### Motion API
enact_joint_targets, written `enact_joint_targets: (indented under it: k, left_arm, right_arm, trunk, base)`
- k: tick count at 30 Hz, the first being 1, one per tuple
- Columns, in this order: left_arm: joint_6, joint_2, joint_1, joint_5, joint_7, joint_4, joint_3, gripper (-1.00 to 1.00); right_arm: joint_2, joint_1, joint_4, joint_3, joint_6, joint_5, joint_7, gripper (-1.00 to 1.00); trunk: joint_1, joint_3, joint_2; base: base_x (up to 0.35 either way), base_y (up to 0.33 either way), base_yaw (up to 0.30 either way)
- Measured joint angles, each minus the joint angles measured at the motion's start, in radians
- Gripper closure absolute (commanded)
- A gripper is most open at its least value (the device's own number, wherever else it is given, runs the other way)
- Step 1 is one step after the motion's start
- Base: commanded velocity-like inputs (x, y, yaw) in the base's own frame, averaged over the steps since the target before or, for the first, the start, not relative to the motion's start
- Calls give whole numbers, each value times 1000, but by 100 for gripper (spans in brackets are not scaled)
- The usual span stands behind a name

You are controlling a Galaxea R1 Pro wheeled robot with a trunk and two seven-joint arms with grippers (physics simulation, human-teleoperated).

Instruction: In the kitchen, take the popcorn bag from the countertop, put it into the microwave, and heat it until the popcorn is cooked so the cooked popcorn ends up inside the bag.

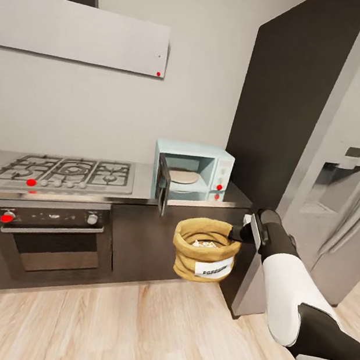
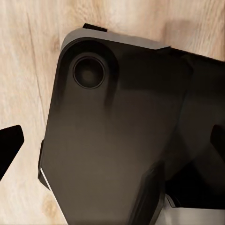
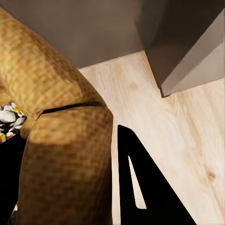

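Observation:
The tan popcorn bag [image 1: 202, 256] hangs in the air in front of the dark base cabinets, below the countertop [image 1: 237, 196]. My right gripper [image 1: 241, 232] is shut on its rolled rim at the right side. In the right wrist view the woven rim [image 3: 65, 154] sits between the dark fingers [image 3: 140, 192]. Pale popcorn [image 1: 203, 244] lies inside the bag [image 3: 8, 117]. The pale-blue microwave [image 1: 205, 170] stands on the countertop above the bag, its dark door [image 1: 161, 191] swung open toward me. My left gripper [image 2: 112, 145] is open over my own dark body.
A steel gas hob [image 1: 63, 171] and a built-in oven [image 1: 52, 234] lie left of the microwave. A tall grey fridge [image 1: 332, 189] stands to the right, close to my right arm. Wood floor [image 1: 117, 334] stretches in front of the cabinets.

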Motion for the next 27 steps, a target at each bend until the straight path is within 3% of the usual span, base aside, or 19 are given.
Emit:
enact_joint_targets:
  k: [12, 15, 19, 27]
  left_arm:
    - [0, 0, 0, 0, 0, 0, -1, -100]
    - [0, -1, 0, 0, 0, 0, -1, -100]
    - [0, -2, 0, -1, 0, 0, -3, -100]
    - [0, -3, 0, -8, 0, -1, -2, -100]
  right_arm:
    - [-3, 0, -1, -1, 0, 1, -2, 100]
    - [-7, 0, -1, -2, 0, 2, -3, 100]
    - [-33, 0, -1, -4, 0, 4, -2, 100]
    - [-38, 0, -1, -5, 0, 1, -2, 100]
  trunk:
    - [0, 0, 0]
    - [0, 0, 0]
    - [1, 0, 0]
    - [0, 0, 0]
  base:
    - [280, -56, 258]
    - [24, 0, 29]
    - [1, 0, 1]
    - [20, -148, 0]
